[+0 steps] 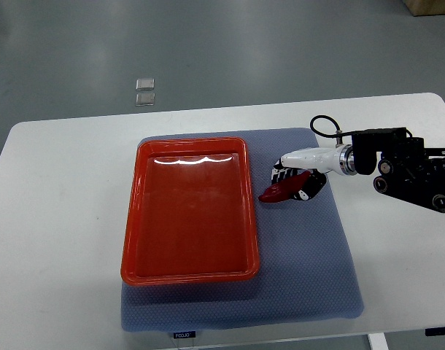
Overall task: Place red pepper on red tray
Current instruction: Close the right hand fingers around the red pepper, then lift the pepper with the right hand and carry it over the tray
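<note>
The red tray (190, 273) looks like glossy plastic, with a bright glare streak near its far rim. Under it lies a blue-grey mat (310, 277) of matt, finely textured cloth or foam. The desk (55, 219) is smooth, matt white. The right hand (299, 179) has a shiny white plastic shell with black parts, and the red pepper (279, 191) has a smooth, slightly shiny skin.

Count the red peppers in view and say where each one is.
1. The red pepper is in the right hand, whose fingers close on it over the blue mat, just right of the red tray. None looks hidden.

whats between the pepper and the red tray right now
Only bare blue mat, seen in the top view: the red pepper, held in the right hand, sits just off the red tray.
</note>
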### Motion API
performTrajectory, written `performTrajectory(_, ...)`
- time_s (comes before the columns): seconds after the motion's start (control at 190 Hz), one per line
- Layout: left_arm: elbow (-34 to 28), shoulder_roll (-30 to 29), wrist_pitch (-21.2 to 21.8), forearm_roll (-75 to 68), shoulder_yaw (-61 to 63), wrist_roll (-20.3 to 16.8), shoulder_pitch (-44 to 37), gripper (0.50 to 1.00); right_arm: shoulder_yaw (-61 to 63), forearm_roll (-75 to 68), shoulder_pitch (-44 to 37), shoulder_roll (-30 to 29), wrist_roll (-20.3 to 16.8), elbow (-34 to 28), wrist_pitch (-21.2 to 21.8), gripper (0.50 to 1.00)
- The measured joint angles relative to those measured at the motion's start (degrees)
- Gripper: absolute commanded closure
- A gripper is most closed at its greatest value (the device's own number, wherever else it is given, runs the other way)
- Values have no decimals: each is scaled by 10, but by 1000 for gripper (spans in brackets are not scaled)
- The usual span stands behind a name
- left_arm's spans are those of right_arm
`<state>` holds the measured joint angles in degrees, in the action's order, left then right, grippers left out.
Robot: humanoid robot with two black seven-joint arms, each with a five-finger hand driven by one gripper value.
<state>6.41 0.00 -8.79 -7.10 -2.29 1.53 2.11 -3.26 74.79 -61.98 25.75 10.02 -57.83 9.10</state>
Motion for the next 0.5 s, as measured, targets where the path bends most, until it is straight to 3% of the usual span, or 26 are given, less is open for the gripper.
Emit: performTrajectory(0.501,0,0,0,0,0,0,0,500,3,-2,-17,11,-1,1,1,920)
